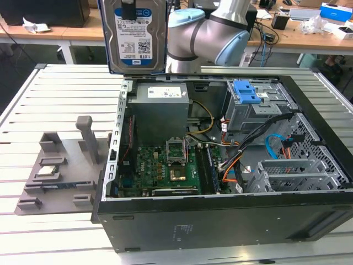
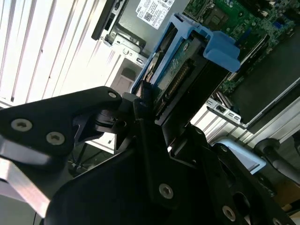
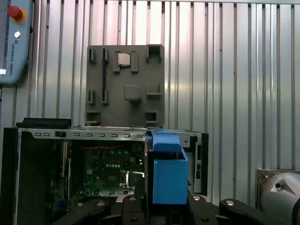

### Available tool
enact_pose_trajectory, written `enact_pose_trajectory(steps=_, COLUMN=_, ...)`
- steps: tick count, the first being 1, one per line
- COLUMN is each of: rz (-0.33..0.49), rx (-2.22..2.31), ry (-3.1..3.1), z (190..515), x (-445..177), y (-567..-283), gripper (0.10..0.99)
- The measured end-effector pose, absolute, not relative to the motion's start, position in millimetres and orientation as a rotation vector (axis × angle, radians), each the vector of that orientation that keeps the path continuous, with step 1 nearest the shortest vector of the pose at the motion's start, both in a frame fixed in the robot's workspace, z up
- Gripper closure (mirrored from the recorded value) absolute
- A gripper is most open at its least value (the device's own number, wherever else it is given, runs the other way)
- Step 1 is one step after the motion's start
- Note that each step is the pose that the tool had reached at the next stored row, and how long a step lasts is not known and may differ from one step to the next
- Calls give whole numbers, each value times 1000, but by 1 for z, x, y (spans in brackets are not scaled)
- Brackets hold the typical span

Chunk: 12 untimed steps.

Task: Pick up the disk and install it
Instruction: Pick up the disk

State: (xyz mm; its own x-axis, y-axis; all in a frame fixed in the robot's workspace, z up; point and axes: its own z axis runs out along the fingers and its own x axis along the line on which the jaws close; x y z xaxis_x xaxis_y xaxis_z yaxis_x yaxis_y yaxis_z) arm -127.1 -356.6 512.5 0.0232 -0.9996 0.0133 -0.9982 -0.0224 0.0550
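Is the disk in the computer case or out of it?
Out: the disk is held upright by the pincer, above the open computer case.

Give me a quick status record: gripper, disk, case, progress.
gripper: shut on the disk
disk: held upright in the air over the case, label facing the exterior view
computer case: open, motherboard exposed
grey fixture: on the slatted table, on the exterior view's left of the case
progress: disk picked up, not installed
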Motion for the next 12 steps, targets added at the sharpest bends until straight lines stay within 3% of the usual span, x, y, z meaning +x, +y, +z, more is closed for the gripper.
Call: enact_pose_trajectory(steps=12, rz=-45, rx=2212, ry=-2161, z=512, x=-112, y=-368, gripper=729)
